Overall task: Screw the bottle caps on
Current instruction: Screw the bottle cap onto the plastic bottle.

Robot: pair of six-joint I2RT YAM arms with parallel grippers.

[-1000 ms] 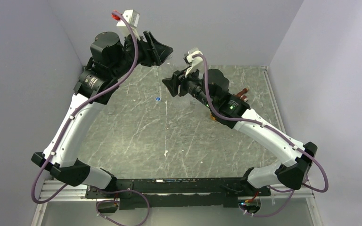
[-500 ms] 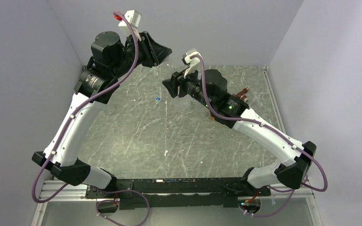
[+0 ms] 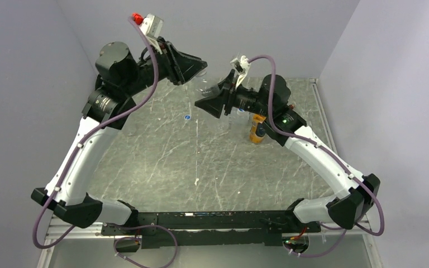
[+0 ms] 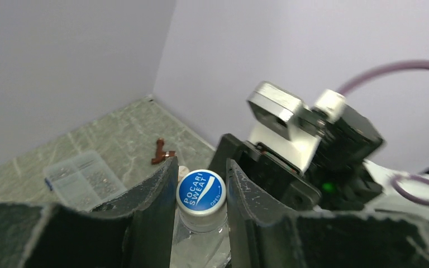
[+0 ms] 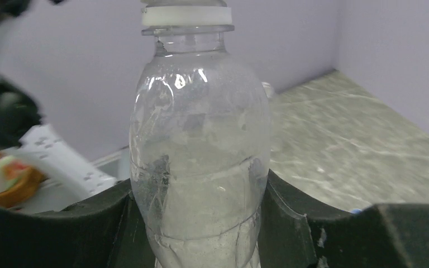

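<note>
clear bottle (image 5: 201, 162), base and top cut off

White plastic arm links (image 3: 85, 152), black round joint housings (image 3: 114, 57), purple cables (image 4: 402, 67) clipped alongside; small green status light (image 4: 328, 186); scuffed black wedge fingers (image 4: 145, 215).

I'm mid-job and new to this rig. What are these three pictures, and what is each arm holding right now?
Two robot arms are bolted at the table's near edge. The wide picture looks down from above and behind them; the other two come from a camera on each wrist. The right fingers grip a clear bottle around its body. The left fingers close on the blue cap sitting on its neck. On the table stands an orange bottle; a loose blue cap and a clear plastic box also lie on it.
</note>
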